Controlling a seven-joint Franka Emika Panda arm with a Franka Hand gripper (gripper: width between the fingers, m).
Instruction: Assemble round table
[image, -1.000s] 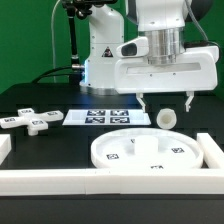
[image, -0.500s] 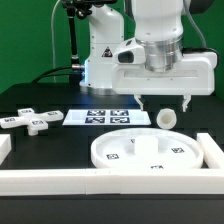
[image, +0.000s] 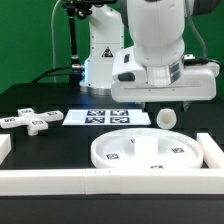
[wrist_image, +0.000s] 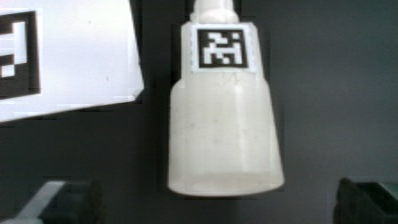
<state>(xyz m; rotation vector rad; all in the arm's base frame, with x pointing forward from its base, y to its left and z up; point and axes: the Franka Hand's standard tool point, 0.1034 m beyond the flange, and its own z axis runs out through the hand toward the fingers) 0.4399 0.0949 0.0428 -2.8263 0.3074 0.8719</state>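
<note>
We see our claw (wrist_image: 210, 204) spread wide, holding nothing; the post (wrist_image: 222, 120) lies straight below its gap, long axis crossing the closing line

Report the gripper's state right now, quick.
Gripper: open, holding nothing. Its fingers stand wide apart and do not touch the cylinder post.
</note>
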